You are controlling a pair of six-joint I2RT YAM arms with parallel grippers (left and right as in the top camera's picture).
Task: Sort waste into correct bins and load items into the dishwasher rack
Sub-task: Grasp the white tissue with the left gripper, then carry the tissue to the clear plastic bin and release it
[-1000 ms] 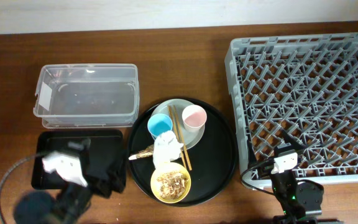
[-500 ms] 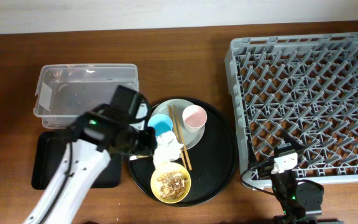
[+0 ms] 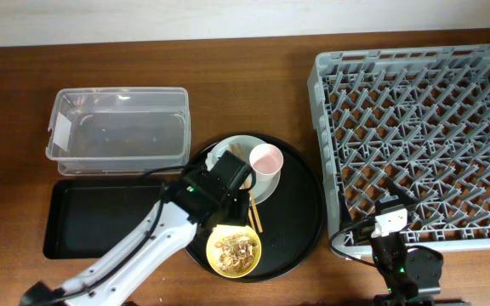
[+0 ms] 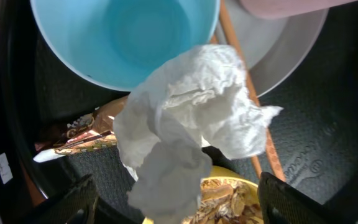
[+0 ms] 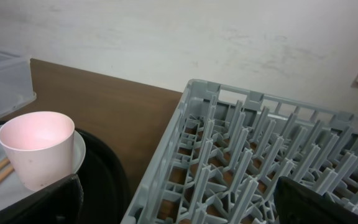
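I count one crumpled tissue [image 4: 191,118], one gold-brown wrapper [image 4: 82,130], one blue cup [image 4: 126,37] and one pink cup [image 3: 265,160]. There is one yellow bowl [image 3: 212,252] holding the food scraps [image 3: 235,248], one plate [image 3: 219,151] and one pair of chopsticks [image 3: 256,219]. The bins are two, a clear box [image 3: 119,92] at upper left and a shallow black tray [image 3: 100,217] at lower left, and one rack [image 3: 415,127] fills the right.

My left pincer [image 4: 179,205] hangs wide open over the round black tray [image 3: 300,212] at centre frame. In the wrist view the tissue lies between its fingers, just above their tips, overlapping the blue cup's rim. My right pincer [image 5: 179,208], at lower right, is spread wide and holds nothing.
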